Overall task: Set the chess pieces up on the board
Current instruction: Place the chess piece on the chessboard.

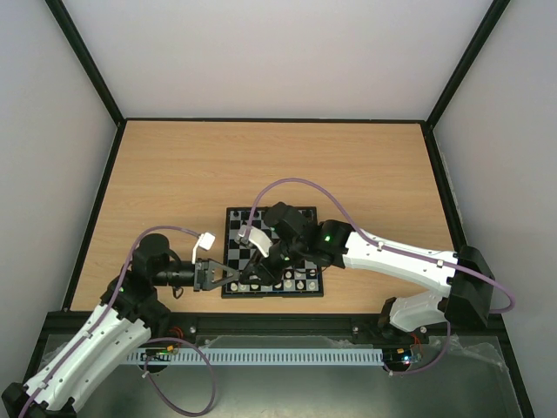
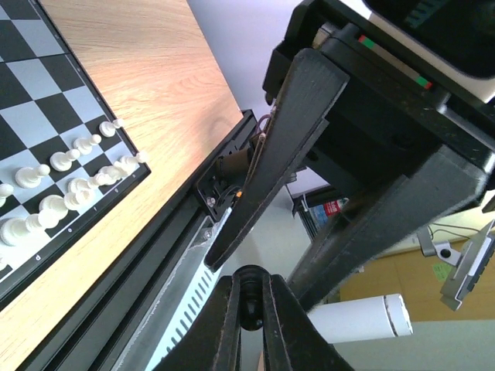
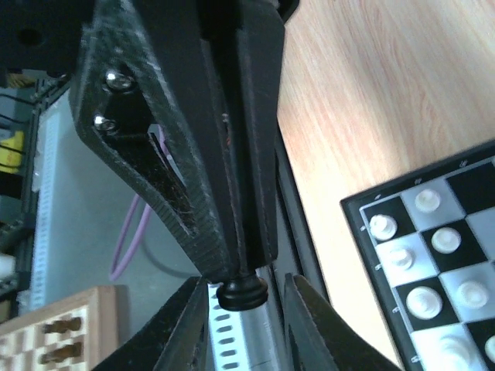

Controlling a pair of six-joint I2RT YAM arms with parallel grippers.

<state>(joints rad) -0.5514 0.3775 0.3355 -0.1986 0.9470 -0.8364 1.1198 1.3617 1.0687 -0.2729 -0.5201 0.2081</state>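
Note:
My left gripper [image 2: 247, 280] is shut on a small black chess piece [image 2: 248, 300] and holds it in the air over the table's near edge. In the right wrist view the piece's round base [image 3: 242, 294] sticks out below the left fingers [image 3: 232, 154]. My right gripper [image 3: 246, 311] is open, with one jaw on each side of that base and not touching it. In the top view both grippers [image 1: 237, 277] [image 1: 261, 266] meet at the near left corner of the board [image 1: 306, 213]. White pieces [image 2: 77, 147] stand on its near rows. Other black pieces are hidden.
The board also shows in the left wrist view [image 2: 46, 85] and the right wrist view [image 3: 387, 209]. A perforated grey rail [image 1: 270, 357] runs along the table's near edge. A wooden chess box [image 3: 54, 332] lies beyond it. The right arm [image 1: 392, 257] lies across the board's right side.

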